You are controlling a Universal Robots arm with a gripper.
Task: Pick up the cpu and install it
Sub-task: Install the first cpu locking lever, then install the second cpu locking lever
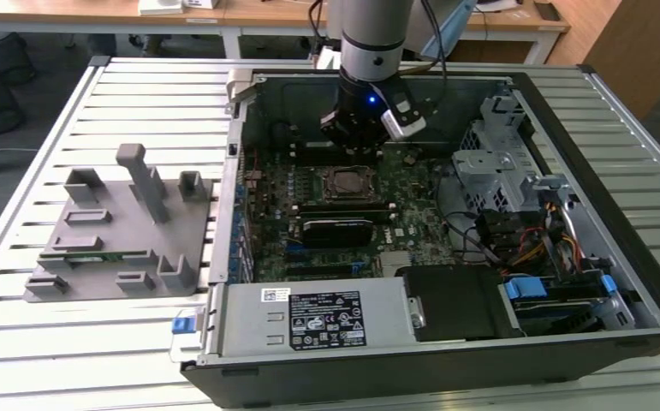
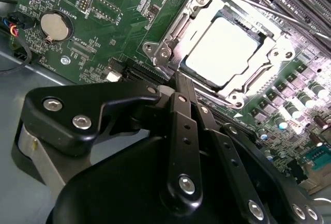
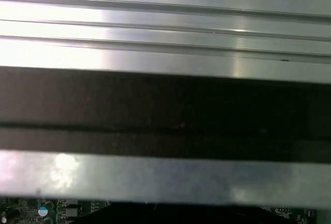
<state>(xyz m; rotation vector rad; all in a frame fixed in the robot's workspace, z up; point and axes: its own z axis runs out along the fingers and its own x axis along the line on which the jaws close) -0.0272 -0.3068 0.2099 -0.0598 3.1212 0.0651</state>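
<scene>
We see the cpu (image 2: 223,48) seated in its socket (image 2: 170,35); our tool (image 2: 181,87), fingers together and holding nothing, hangs just beyond the socket's far edge.

**Tight squeeze around the socket**

The tool (image 1: 353,137) is hanging just above the socket frame (image 1: 348,181), the case's back wall (image 1: 306,103) is crowding it, and the drive cage (image 1: 501,154) is blocking the exterior view's right. Straight overhead is looking open.

A workshop or lab: an open computer case (image 1: 444,257) on a slatted metal bench (image 1: 135,111), desks (image 1: 238,13) behind.
</scene>
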